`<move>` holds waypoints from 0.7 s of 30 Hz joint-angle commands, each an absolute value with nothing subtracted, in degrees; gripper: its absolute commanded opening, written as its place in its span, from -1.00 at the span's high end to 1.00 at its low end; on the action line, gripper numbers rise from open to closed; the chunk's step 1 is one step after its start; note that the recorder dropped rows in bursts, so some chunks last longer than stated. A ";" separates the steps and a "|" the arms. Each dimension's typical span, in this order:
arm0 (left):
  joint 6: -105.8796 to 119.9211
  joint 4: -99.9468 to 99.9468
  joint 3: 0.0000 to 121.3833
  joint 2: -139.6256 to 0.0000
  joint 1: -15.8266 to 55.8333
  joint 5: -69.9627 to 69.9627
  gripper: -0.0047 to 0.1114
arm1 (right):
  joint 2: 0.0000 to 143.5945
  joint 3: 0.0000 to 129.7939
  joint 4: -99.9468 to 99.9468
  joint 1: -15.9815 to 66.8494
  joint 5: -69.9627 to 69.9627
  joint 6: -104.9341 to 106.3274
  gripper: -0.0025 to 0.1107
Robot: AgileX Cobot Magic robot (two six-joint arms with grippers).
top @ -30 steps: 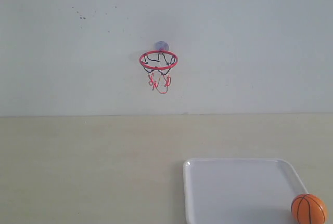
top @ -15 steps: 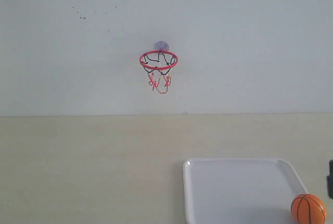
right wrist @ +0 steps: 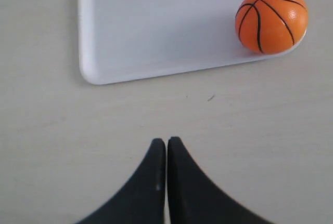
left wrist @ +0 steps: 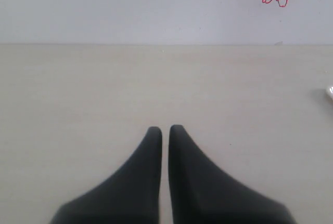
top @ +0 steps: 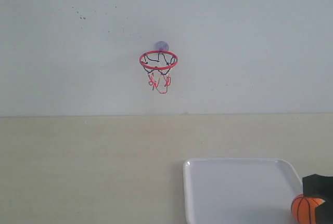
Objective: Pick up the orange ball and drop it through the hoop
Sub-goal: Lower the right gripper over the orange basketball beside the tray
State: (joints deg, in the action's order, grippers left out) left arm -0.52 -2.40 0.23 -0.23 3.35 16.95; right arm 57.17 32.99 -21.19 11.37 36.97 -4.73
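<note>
Jaws pressed together on both: right gripper [right wrist: 166, 142] low over table [right wrist: 260, 130], just off the tray [right wrist: 86, 52]; left gripper [left wrist: 165, 129] over bare table, well away from it. Ball [right wrist: 270, 20] lies in tray's near right corner; hoop [top: 158, 60] far, on wall [top: 250, 37]

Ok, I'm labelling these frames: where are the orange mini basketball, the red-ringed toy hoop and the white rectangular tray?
orange mini basketball [right wrist: 271, 20]: right wrist view, middle of the ball.
red-ringed toy hoop [top: 158, 68]: exterior view, front of the ring.
white rectangular tray [right wrist: 156, 26]: right wrist view, bare floor.
</note>
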 commanded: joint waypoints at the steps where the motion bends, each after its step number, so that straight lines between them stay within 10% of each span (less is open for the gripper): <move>1: -0.44 -2.28 0.00 0.00 3.55 16.44 0.85 | 57.22 33.35 -19.82 10.99 37.31 -4.80 0.96; 15: -0.44 -2.28 0.00 0.00 3.55 16.44 0.85 | 67.70 51.39 -10.82 10.99 53.93 0.55 0.92; 21: -0.44 -2.28 0.00 0.00 3.55 16.44 0.85 | 81.72 56.73 -10.16 10.99 52.79 0.00 -0.26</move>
